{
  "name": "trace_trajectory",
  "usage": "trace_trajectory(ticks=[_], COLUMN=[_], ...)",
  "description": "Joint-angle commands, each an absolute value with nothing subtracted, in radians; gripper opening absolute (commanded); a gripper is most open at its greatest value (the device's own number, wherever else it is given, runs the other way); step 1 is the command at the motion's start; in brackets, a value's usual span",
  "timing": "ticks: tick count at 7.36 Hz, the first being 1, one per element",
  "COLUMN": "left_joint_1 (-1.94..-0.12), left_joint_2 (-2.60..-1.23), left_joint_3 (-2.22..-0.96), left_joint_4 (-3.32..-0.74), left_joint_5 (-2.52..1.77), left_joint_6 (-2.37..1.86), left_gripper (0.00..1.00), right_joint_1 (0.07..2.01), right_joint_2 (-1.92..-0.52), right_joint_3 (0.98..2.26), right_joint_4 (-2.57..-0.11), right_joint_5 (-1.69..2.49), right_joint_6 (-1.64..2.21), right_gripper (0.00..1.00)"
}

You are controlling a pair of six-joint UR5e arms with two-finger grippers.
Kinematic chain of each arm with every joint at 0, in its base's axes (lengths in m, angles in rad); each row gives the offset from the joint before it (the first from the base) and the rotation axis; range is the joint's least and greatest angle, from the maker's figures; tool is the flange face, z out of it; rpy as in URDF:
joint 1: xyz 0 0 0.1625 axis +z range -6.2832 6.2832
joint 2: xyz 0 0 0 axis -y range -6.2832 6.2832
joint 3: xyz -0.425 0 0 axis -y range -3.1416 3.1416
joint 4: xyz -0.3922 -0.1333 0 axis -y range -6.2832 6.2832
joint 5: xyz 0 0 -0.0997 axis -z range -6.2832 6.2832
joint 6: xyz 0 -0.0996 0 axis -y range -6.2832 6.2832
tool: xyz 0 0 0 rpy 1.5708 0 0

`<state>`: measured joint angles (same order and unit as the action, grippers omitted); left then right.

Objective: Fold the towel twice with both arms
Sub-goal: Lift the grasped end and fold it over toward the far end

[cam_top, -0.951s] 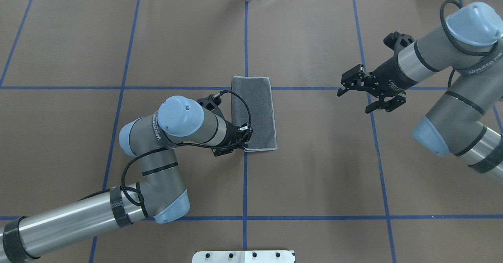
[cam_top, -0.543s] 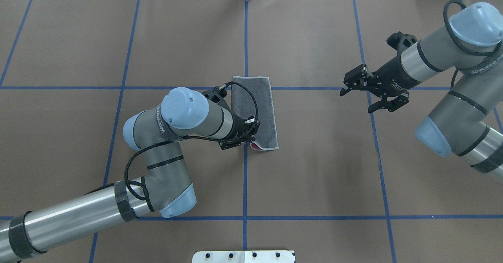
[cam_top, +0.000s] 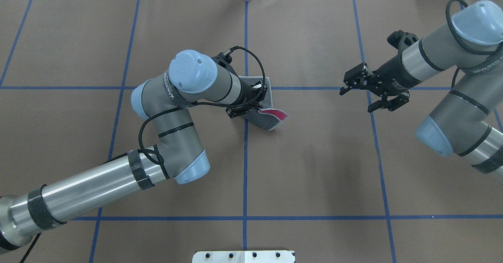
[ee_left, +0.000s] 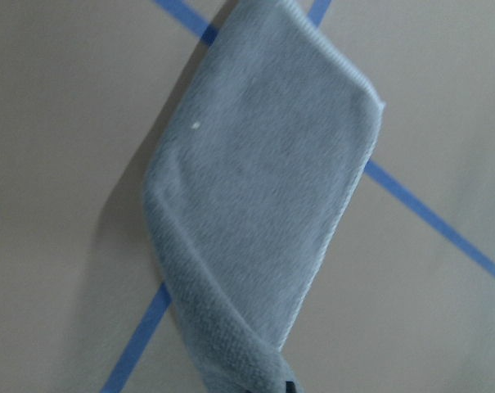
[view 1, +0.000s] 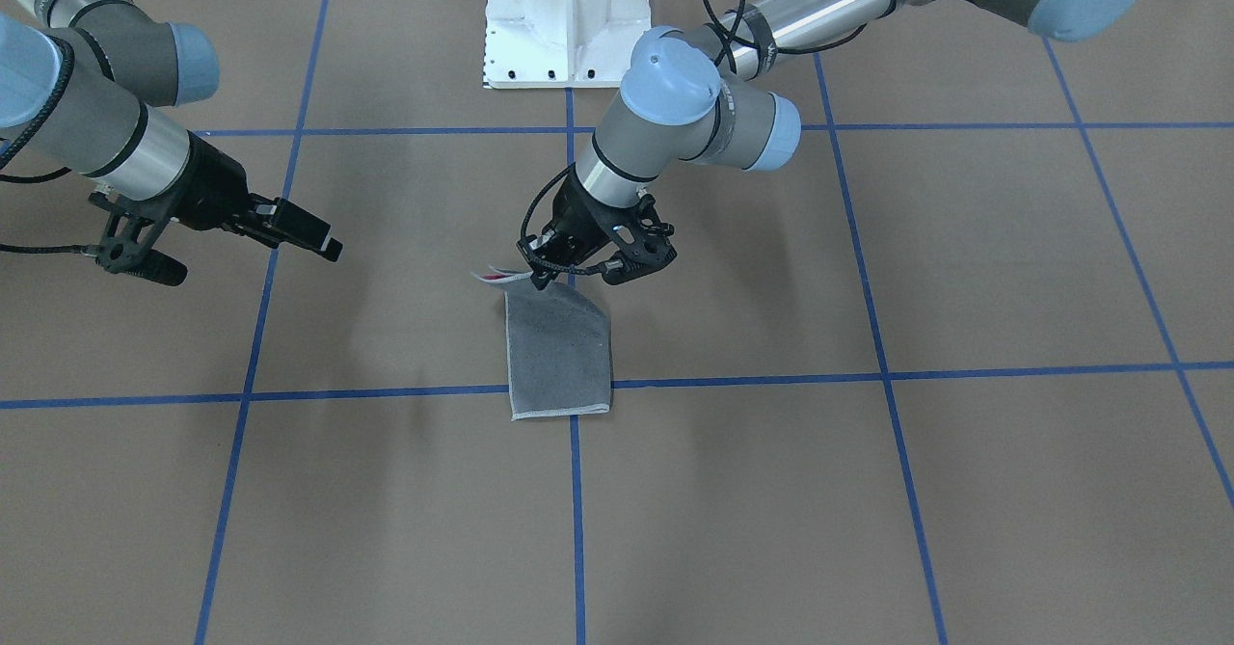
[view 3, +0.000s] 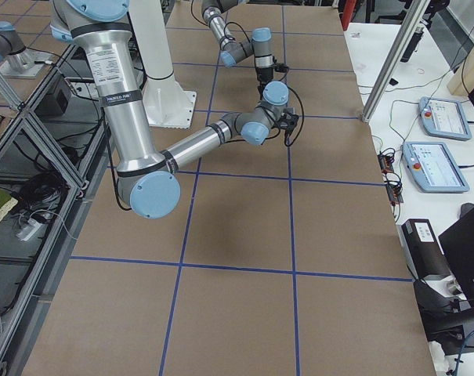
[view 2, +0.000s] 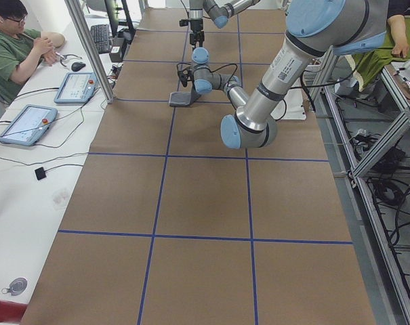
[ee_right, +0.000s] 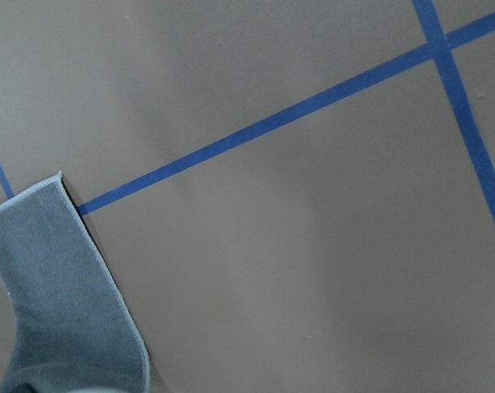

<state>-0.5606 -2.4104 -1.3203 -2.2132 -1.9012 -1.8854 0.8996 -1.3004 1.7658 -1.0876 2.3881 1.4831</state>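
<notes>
Your left end effector (view 1: 540, 279) is pinching one end of the towel (view 1: 559, 356) and holds that end raised off the tabletop (cam_top: 314, 168), near the middle, where two blue tape lines (cam_top: 245, 168) cross. The towel is a narrow, doubled strip with its dark grey face outward. At the raised end a curl of the pink face (cam_top: 276, 114) shows from overhead, beside the left end effector (cam_top: 253, 109). The other end, the one farther from the robot, lies flat across a blue line, its light stitched edging visible. The left wrist camera looks down on the grey cloth (ee_left: 263, 188), which slopes from the pinched edge at the bottom of the view to the flat end on the tape. Your right end effector (cam_top: 355, 101) hangs well apart from the towel on the robot's right, clear of the tabletop, with its fingers spread wide and nothing between them. Its wrist camera catches much of the towel, at the lower left.
</notes>
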Motion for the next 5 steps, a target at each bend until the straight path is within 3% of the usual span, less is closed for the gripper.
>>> trace_trajectory(ticks=[1,5], left_joint_1=[-0.601,-0.629], left_joint_2=[-2.439,-2.439], left_joint_3=[-1.238,-1.167], left_joint_4=[-2.259,-2.289], left_joint_5=[-1.890,-1.869], left_joint_6=[-1.887,-1.888], left_gripper=[0.00,0.00], right_joint_1=[0.902,0.911], right_joint_2=[-1.299,-1.299], right_joint_3=[1.772,1.770], right_joint_4=[-1.088,-1.088], right_joint_5=[2.390,2.390], right_joint_6=[1.483,1.483], right_gripper=[1.00,1.00])
